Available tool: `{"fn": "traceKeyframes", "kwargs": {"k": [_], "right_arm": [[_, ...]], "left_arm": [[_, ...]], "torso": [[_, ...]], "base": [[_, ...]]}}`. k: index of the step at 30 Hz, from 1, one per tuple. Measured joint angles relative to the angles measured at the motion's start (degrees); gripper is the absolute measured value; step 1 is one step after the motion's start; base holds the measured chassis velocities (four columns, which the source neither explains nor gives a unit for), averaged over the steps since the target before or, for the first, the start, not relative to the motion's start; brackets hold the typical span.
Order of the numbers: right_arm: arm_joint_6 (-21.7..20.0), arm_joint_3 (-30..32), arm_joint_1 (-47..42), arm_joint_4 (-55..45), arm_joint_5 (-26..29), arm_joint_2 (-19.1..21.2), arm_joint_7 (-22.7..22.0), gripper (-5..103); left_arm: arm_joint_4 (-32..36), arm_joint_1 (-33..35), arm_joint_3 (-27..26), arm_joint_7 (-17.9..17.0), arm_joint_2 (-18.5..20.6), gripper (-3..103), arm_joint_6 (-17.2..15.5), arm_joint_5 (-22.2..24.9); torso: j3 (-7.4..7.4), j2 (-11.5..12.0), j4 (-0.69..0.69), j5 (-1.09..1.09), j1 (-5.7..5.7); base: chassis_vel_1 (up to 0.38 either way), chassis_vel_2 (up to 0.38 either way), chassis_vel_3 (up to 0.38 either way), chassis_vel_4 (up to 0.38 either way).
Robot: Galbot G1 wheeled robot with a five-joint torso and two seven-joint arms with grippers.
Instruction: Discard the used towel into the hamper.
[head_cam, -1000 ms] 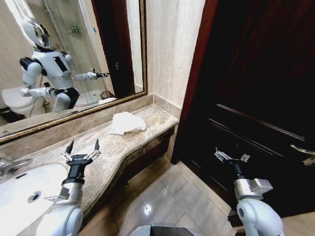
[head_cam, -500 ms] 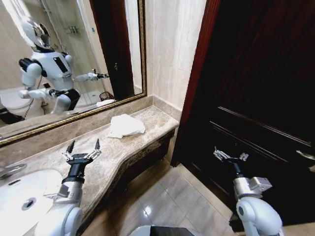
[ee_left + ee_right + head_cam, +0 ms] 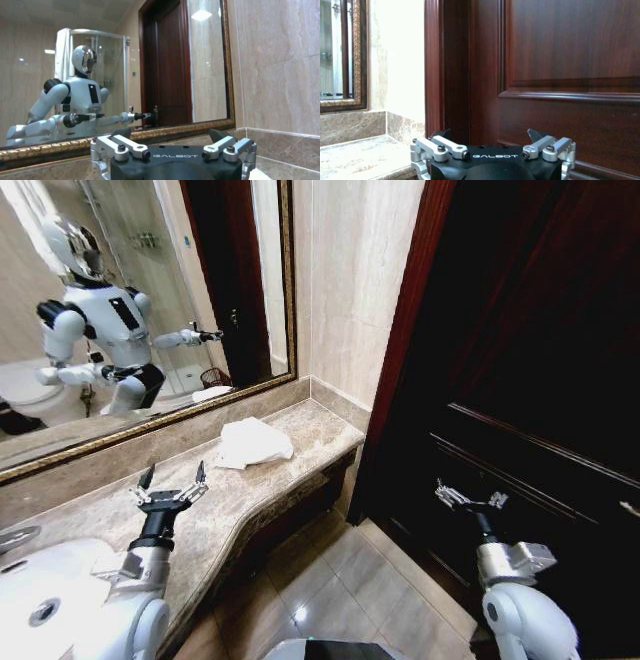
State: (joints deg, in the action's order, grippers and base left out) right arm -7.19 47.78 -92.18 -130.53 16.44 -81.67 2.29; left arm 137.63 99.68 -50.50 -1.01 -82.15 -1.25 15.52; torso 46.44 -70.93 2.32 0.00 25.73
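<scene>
On the marble worktop [image 3: 250,500], seen from the head camera, a crumpled white towel [image 3: 250,443] lies untouched, well ahead of the left gripper [image 3: 171,483], its jaws spread and empty. Right gripper [image 3: 470,498] hangs before a door [image 3: 540,360], jaws likewise open. Wrist cameras confirm empty jaws. Pickup and discarding remain.

A crumpled white towel [image 3: 252,443] is lying on the marble counter [image 3: 300,442] near its far end, just below the mirror [image 3: 140,300].
</scene>
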Motion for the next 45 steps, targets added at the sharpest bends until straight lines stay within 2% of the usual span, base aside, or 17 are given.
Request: {"fn": "traceKeyframes", "kwargs": {"k": [14, 21, 24, 25, 27, 30, 31, 34, 35, 39, 40, 44, 45], "right_arm": [[0.3, -0.1, -0.8, -0.7, -0.1, -0.1, -0.3, 100], [0.6, 0.5, -1.7, -0.7, -0.1, -0.4, -1.1, 100], [-0.5, 0.5, -2.5, -1.9, 0.0, -0.7, -1.8, 100], [-0.5, 0.5, -2.5, -1.9, 0.0, -0.7, -1.8, 100], [-1.3, 0.4, -2.9, -2.8, 0.0, -0.9, -2.0, 100], [-2.1, 0.2, -3.9, -3.8, 0.0, -0.9, -2.4, 100], [-2.1, 0.2, -3.9, -3.8, 0.0, -0.9, -2.4, 100], [-2.3, 0.7, -3.7, -3.8, -0.1, -1.7, -2.8, 100], [-2.3, 0.7, -3.7, -3.8, -0.1, -1.7, -2.8, 100], [-2.3, 0.7, -3.3, -3.8, -1.1, -3.8, -3.0, 100], [-2.3, 0.7, -3.3, -3.8, -1.1, -3.8, -3.0, 100], [-2.0, 0.2, -3.5, -3.4, -2.5, -5.5, -2.9, 100], [-2.0, 0.2, -3.5, -3.4, -2.5, -5.5, -2.9, 100]], "left_arm": [[0.0, 0.3, 0.2, 0.0, 0.0, 100, 0.3, 0.0], [-1.2, -0.9, 0.6, -0.2, 2.4, 100, -1.1, 1.3], [-3.3, -4.1, 0.6, -1.3, 5.7, 100, -5.4, 2.3], [-3.3, -4.1, 0.6, -1.3, 5.7, 100, -5.4, 2.3], [-4.4, -6.3, 0.5, -1.6, 8.0, 100, -7.8, 3.9], [-5.3, -10.0, 0.9, -2.3, 12.6, 100, -13.3, 8.3], [-5.3, -10.0, 0.9, -2.3, 12.6, 100, -13.3, 8.3], [-6.2, -13.2, 1.8, -3.6, 16.8, 100, -19.2, 12.8], [-6.2, -13.2, 1.8, -3.6, 16.8, 100, -19.2, 12.8], [-7.8, -17.1, 3.0, -5.0, 20.7, 100, -24.5, 16.0], [-7.8, -17.1, 3.0, -5.0, 20.7, 100, -24.5, 16.0], [-8.0, -20.1, 3.9, -6.1, 26.0, 100, -29.5, 21.8], [-8.0, -20.1, 3.9, -6.1, 26.0, 100, -29.5, 21.8]], "torso": [[0.00, 0.0, 0.00, 0.00, 0.02], [0.00, 0.0, 0.01, 0.00, 0.01], [0.00, 0.0, 0.01, -0.01, 0.00], [0.00, 0.0, 0.01, -0.01, 0.00], [0.00, 0.0, 0.00, -0.02, 0.01], [0.00, 0.0, -0.01, -0.01, 0.01], [0.00, 0.0, -0.01, -0.01, 0.01], [0.00, 0.0, 0.00, -0.01, 0.01], [0.00, 0.0, 0.00, -0.01, 0.01], [0.00, 0.0, 0.00, -0.02, 0.01], [0.00, 0.0, 0.00, -0.02, 0.01], [0.00, 0.0, -0.01, -0.01, 0.01], [0.00, 0.0, -0.01, -0.01, 0.01]], "base": [[-0.071, 0.059, 0.076, -0.051], [0.000, 0.000, 0.000, 0.000], [0.000, 0.000, 0.000, 0.000], [0.000, 0.000, 0.000, 0.000], [0.000, 0.000, 0.000, 0.000], [0.000, 0.000, 0.000, 0.000], [0.000, 0.000, 0.000, 0.000], [0.000, 0.000, 0.000, 0.000], [0.000, 0.000, 0.000, 0.000], [0.000, 0.000, 0.000, 0.000], [0.000, 0.000, 0.000, 0.000], [0.000, 0.000, 0.000, 0.000], [0.000, 0.000, 0.000, 0.000]]}}
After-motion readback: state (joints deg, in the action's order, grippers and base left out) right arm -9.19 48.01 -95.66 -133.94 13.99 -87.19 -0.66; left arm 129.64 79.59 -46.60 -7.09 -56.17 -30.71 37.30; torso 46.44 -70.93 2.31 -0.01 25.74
